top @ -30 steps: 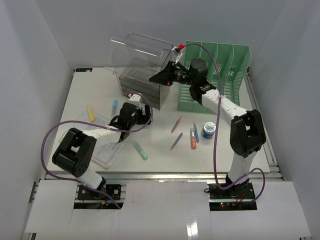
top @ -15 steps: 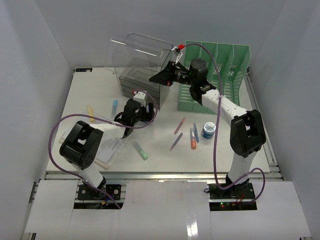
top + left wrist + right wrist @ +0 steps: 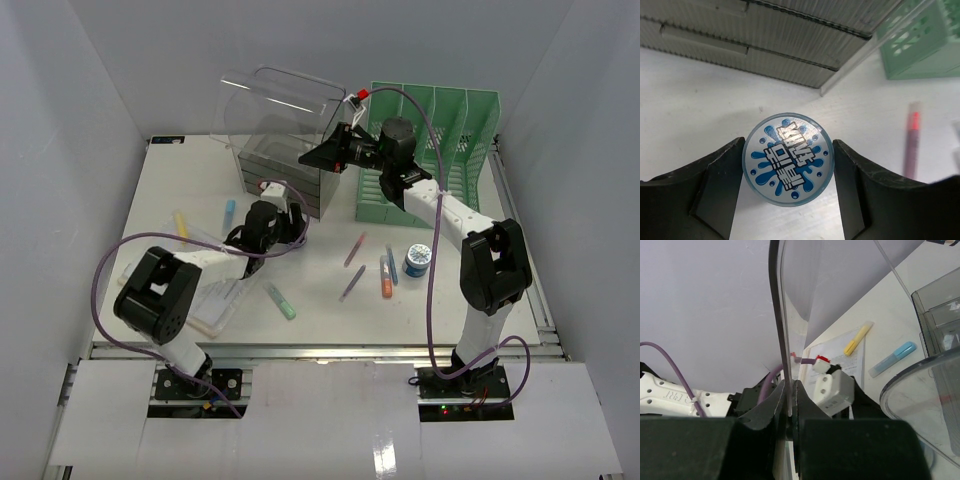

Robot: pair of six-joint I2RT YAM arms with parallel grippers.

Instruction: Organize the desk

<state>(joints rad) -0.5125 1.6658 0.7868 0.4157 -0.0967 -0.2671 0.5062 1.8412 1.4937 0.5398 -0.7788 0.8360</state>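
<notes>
Left tool [image 3: 787,147] low, clamped on round tub [image 3: 786,160] — right tool [image 3: 789,400] raised rearward, pinching clear lid [image 3: 781,330].

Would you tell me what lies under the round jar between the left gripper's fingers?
Only white desk shows around the jar in the left gripper; the spot directly beneath is covered by the jar, so contact cannot be judged.

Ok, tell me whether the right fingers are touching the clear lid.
Touching. The right wrist view shows both right fingers pressed against the clear lid at its edge, one on each side, no gap.
</notes>
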